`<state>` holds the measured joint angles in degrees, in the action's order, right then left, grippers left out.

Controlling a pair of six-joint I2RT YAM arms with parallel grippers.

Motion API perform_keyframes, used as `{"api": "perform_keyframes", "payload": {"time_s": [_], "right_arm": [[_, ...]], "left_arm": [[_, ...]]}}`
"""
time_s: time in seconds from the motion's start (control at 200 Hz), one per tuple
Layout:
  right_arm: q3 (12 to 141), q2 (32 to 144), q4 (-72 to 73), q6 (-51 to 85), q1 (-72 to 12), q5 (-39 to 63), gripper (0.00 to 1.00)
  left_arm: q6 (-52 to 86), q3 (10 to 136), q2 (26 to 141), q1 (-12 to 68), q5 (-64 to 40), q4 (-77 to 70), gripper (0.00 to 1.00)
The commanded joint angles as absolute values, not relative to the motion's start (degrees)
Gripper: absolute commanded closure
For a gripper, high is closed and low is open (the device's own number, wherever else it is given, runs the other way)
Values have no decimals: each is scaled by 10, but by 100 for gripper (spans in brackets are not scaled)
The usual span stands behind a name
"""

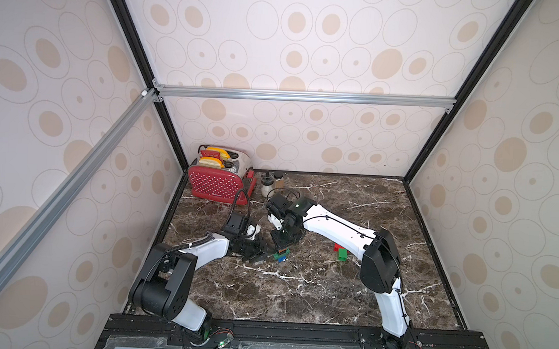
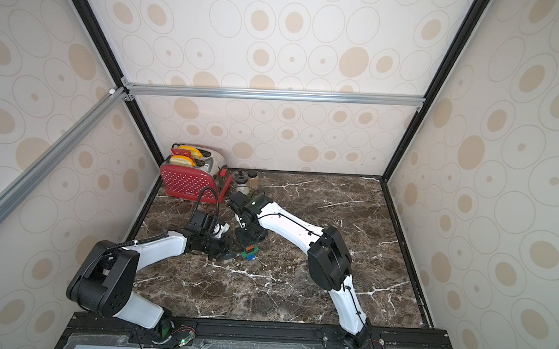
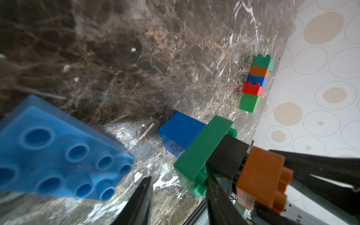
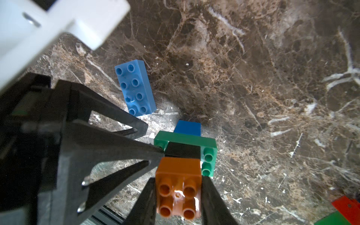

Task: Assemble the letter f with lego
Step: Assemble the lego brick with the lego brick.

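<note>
A small lego stack stands on the marble table (image 1: 298, 297): a blue brick (image 4: 188, 127) at the bottom, a green oblong brick (image 4: 209, 155), a black brick (image 4: 183, 150) and an orange square brick (image 4: 178, 175) on top. My right gripper (image 4: 178, 187) reaches down from above and is shut on the orange brick. My left gripper (image 3: 178, 187) is open beside the stack, one fingertip (image 4: 158, 153) touching the green and black bricks. Both top views show the stack (image 1: 281, 254) (image 2: 249, 252) between the two grippers. A light blue oblong brick (image 4: 135, 87) lies flat close by.
A row of joined green, orange, blue and red bricks (image 3: 256, 83) lies to the right, partly behind my right arm (image 1: 341, 252). A red dotted toaster (image 1: 217, 182) and small jars (image 1: 269, 181) stand at the back left corner. Walls close in three sides.
</note>
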<state>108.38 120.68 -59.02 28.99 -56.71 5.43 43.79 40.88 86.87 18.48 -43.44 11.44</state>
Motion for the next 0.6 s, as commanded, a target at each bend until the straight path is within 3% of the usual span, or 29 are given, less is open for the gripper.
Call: {"api": "perform_keyframes", "payload": {"time_s": [0.0, 0.596], "right_arm": [[1038, 1221, -610, 307, -573, 20, 64], [968, 1200, -583, 336, -579, 3, 64]], "left_arm": [[421, 426, 872, 187, -431, 144, 54], [426, 430, 893, 188, -438, 131, 53]]}}
